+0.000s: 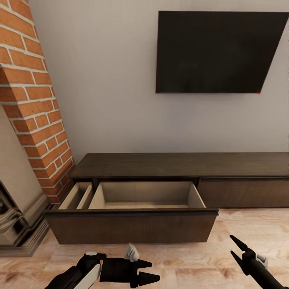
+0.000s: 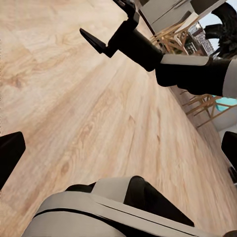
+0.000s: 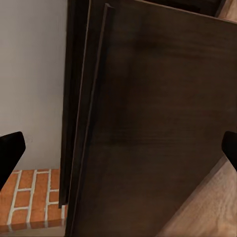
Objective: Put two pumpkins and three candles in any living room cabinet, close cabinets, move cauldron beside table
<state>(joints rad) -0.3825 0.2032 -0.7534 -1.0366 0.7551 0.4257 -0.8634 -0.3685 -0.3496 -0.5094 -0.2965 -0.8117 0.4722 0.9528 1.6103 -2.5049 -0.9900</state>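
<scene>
Here the robot faces the cabinet [image 1: 180,168], a long low dark brown console across the middle of the head view, under a black wall screen [image 1: 218,52] in the upper right of the frame. Its left drawer [image 1: 132,218] is pulled well out toward the robot, and the pale beige interior shows bare as far as the front panel lets one see. A brick column [image 1: 34,104] runs down the left edge.

The left hand [image 1: 146,271] sits at the bottom centre of the head view, its dark fingers parted and nothing between them. The right hand [image 1: 237,249] is at the lower right, likewise released and holding nothing; the right wrist view looks onto the dark drawer front [image 3: 148,118] with its fingertips wide apart at the frame edges. In the left wrist view the right hand [image 2: 106,42] appears in the upper half above the wooden floor [image 2: 74,108].

Judging by this, the step in hand is stocking the open drawer, yet no pumpkin or candle lies in reach here. The next move probably calls for turning away to fetch one, carrying it back, and lowering it over the drawer's front edge; the drawer must later be pushed shut.
</scene>
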